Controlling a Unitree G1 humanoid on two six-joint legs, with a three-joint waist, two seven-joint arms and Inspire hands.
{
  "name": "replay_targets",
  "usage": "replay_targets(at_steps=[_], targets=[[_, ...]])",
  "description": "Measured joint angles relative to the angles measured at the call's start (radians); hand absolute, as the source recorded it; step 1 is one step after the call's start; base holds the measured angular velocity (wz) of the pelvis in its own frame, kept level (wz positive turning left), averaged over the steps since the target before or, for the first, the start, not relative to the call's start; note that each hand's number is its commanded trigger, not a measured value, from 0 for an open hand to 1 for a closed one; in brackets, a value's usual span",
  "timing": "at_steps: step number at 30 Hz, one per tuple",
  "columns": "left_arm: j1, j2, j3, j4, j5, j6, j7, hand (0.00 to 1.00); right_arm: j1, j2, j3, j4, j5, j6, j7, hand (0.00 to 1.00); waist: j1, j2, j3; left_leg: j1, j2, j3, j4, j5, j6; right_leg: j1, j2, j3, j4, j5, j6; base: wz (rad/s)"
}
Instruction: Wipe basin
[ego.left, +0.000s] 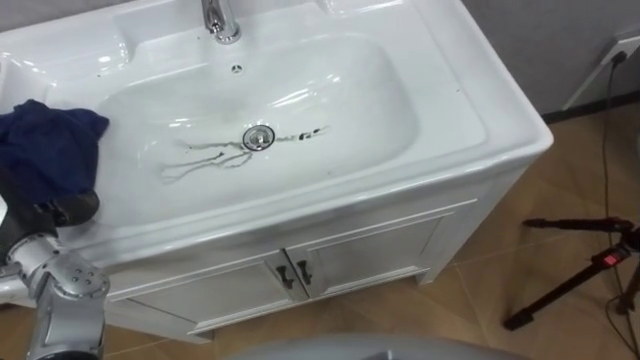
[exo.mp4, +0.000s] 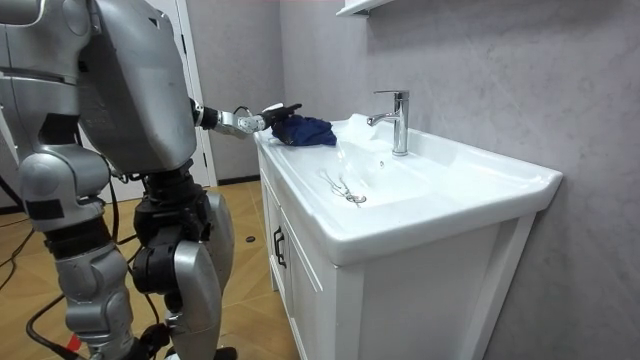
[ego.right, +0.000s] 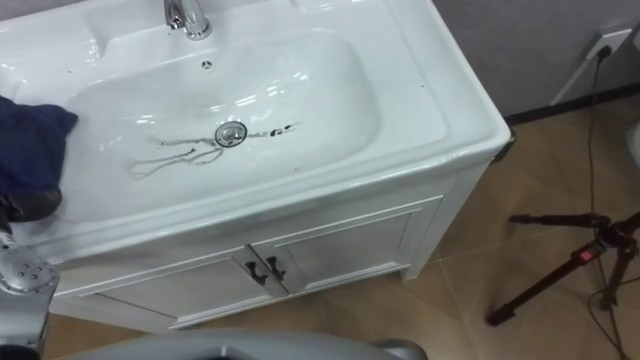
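- Standing at the front of a white vanity, the robot faces the basin (ego.left: 470, 110). Its body is at the room view's left and its left arm is stretched out toward the counter's far end.
- A dark blue cloth (ego.left: 45, 145) lies bunched on the basin's left rim, at the edge of the bowl and well apart from the drain (ego.left: 258, 137).
- The left hand (ego.left: 62, 209) sits right at the cloth's near edge, touching it. Its fingers are partly lost among the folds, so I cannot tell whether they grip the cloth or merely rest against it.
- Thin dark marks (ego.left: 205, 155) trail across the bottom of the bowl, from the left of the drain to a short smear just right of it.
- A chrome faucet (ego.left: 220, 20) stands upright at the back of the bowl, about on its middle line, with a small overflow hole (ego.left: 236, 68) just below it.
- Under the counter are two white cabinet doors (ego.left: 370, 250) — both closed, with a pair of dark handles (ego.left: 295, 272) side by side where the doors meet.
- On the wooden floor (ego.left: 480, 300) to the robot's right stands a black tripod (ego.left: 580, 270), well apart from the vanity. A wall socket (ego.left: 625, 48) shows on the grey wall beyond it.
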Motion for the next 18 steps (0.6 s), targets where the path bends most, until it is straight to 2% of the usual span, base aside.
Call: replay_targets(at_steps=[3, 18], targets=[[-0.004, 0.000, 0.018, 0.000, 0.000, -0.002, 0.000, 0.00, 0.000, 0.000, -0.031, -0.001, -0.001, 0.000, -0.004, 0.00, 0.000, -0.001, 0.0005, 0.000, 0.000, 0.000, 0.000, 0.000, 0.000, -0.001, 0.000, 0.000, 0.000, 0.000, 0.000, 0.00], [-0.024, 0.002, 0.019, 0.000, 0.000, 0.002, -0.004, 0.00, -0.004, -0.002, -0.038, -0.001, 0.004, 0.008, -0.005, 0.00, 0.006, -0.001, 0.0008, -0.013, 0.000, 0.000, 0.000, 0.000, 0.000, -0.013, 0.000, -0.001, 0.003, 0.000, 0.000, 0.00]])
